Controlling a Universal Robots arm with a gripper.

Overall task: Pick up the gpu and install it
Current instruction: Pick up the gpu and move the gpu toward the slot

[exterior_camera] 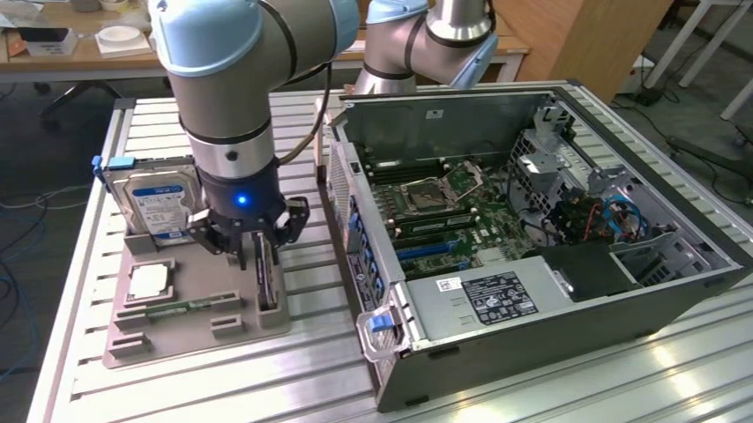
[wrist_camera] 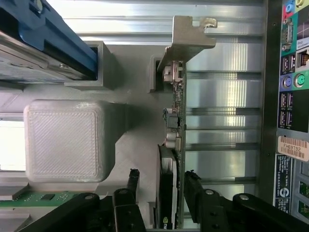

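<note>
GPU [exterior_camera: 267, 286] is standing on its long edge in a slot of the grey holder tray [exterior_camera: 176, 330], in the lower left of the exterior view, with its metal bracket [wrist_camera: 188, 38] sitting at one end. The claw [exterior_camera: 259, 256] is straddling the card from above, its jaws standing apart; in the wrist view the black fingers [wrist_camera: 193, 186] are flanking the GPU [wrist_camera: 168, 183], one just beside it and the other showing a gap. A hard drive [exterior_camera: 159, 203] is standing at the tray's upper left and a green memory stick [exterior_camera: 189, 308] is lying near its lower edge. The open computer case [exterior_camera: 471, 106] is lying on the slatted surface [exterior_camera: 294, 379] towards the exterior view's right.
</note>
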